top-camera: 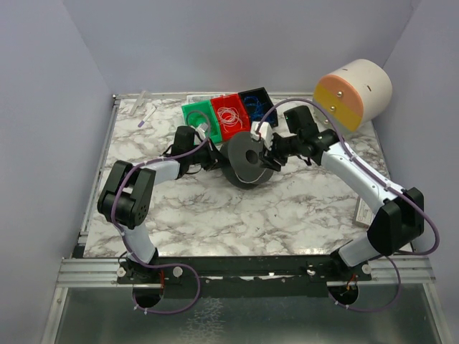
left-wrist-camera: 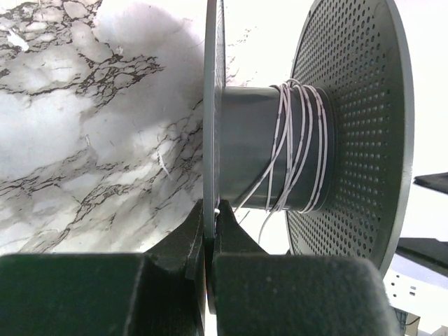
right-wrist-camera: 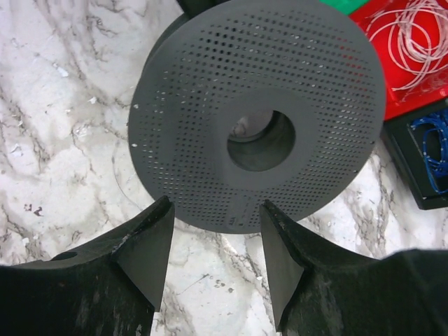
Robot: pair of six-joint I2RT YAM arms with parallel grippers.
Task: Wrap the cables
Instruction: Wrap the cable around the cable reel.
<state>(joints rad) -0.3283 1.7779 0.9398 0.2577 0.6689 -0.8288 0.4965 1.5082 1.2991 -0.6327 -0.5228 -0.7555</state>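
Pinching spool rim [left-wrist-camera: 211,105], left fingers [left-wrist-camera: 175,246], white cable [left-wrist-camera: 302,133] wound, right fingers [right-wrist-camera: 148,241] spread

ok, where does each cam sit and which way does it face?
Top external: above and behind the bases, looking down at the table; left arm and right arm show.
Left wrist: edge-on to the spool, white cable on its core; left gripper pinches one flange.
Right wrist: face-on to a spool flange, red bin at right; right gripper open below.
Shared: all three see the spool.
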